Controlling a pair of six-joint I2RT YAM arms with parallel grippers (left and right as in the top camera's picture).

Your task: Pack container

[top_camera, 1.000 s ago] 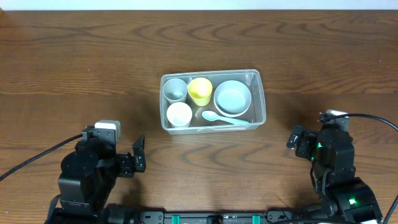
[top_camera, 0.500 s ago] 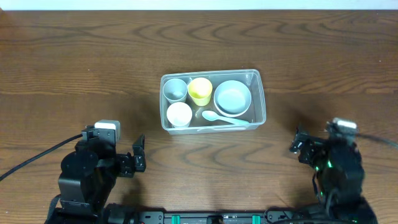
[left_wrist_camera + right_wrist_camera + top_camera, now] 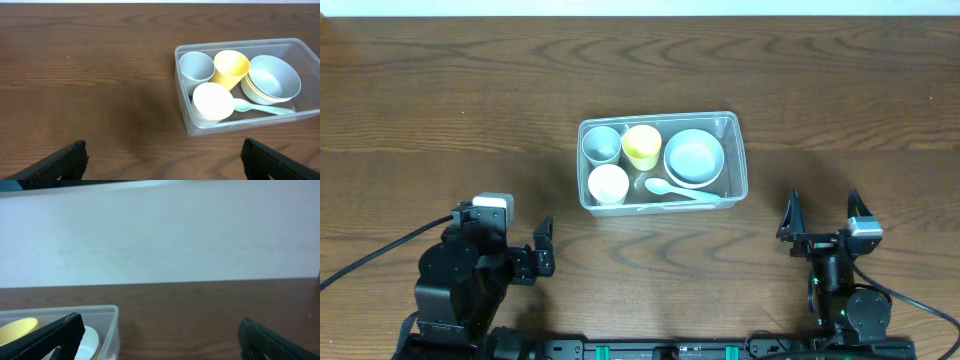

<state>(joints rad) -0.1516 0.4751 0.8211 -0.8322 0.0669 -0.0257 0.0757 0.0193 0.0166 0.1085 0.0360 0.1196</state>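
Container [image 3: 741, 160] mid-bench [image 3: 440, 100], holding cups [image 3: 602, 144], bowls [image 3: 694, 157], spoon [image 3: 670, 189]; right arm [image 3: 845, 300] just folded back, right fingers [image 3: 789, 216] apart, empty; left fingers [image 3: 70, 156] apart, parked. Packing looks done

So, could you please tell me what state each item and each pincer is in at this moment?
container, lidless, upright, packed.
grey cup, mouth up, empty, inside the container.
yellow cup, mouth up, empty, inside.
white cup, standing inside.
bowls, nested, mouth up, inside.
spoon, lying flat inside, beside the bowls.
left pincer, open, empty.
right pincer, open, empty.
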